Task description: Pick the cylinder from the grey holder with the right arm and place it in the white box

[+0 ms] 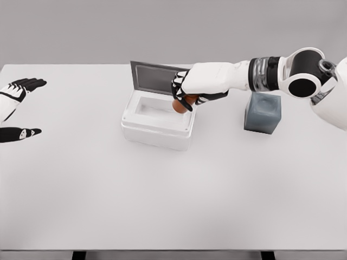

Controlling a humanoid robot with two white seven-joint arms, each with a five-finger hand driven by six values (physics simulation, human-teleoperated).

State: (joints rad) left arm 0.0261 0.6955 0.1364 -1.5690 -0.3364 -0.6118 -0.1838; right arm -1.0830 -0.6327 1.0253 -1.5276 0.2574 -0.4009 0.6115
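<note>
One hand, the right hand (187,95), grips the orange cylinder (179,106) above the white box (157,130); best lowered centrally inside before letting go.

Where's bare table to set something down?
Free: the whole front of the table and the stretch between left hand and white box. Crowded: the right hand holding the cylinder over the box, beside the grey holder.

White table (173,206): box (157,130), holder (263,112).
</note>
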